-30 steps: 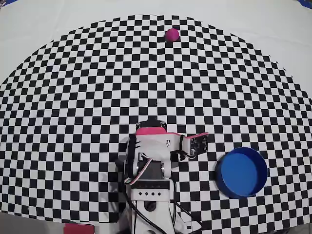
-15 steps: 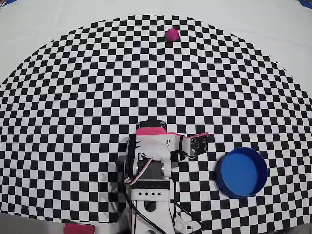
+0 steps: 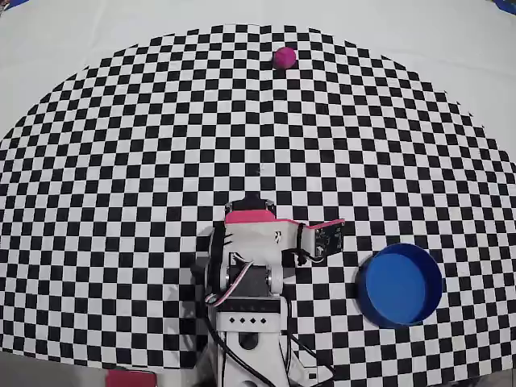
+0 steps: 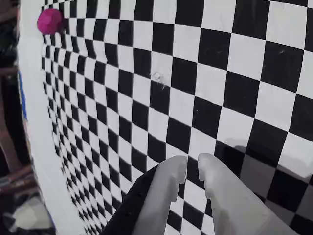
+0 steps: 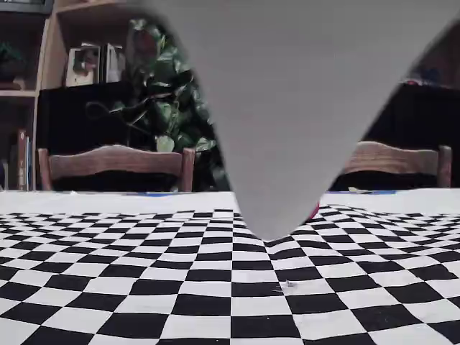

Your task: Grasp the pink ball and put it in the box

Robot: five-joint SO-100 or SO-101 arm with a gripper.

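Overhead view showed a white table covered for the most part by a black-and-white checkered mat cut to a broad arc, its curved edge toward the top of the picture. The pink ball sat near that far curved edge, a little right of centre, well apart from everything else. The box, a round blue container with a low rim, stood on the mat at the lower right, just beside the arm and apart from it. The arm, white with pink parts and dark cables, was folded over its base at the bottom centre.

In the wrist view the gripper entered from the bottom edge, its two pale fingers standing close together with only a narrow slit between their tips, and nothing was held there (checkered squares showed through the gap). The ball appeared small in the upper left corner of that view, far from the fingertips.

The fixed view looked low across the mat, with a large blurred grey shape filling the upper middle; a sliver of pink peeked out at its right edge, too little to identify. Behind the table stood two wooden chairs, a leafy plant, and a bookshelf at the left, the room behind them dim.
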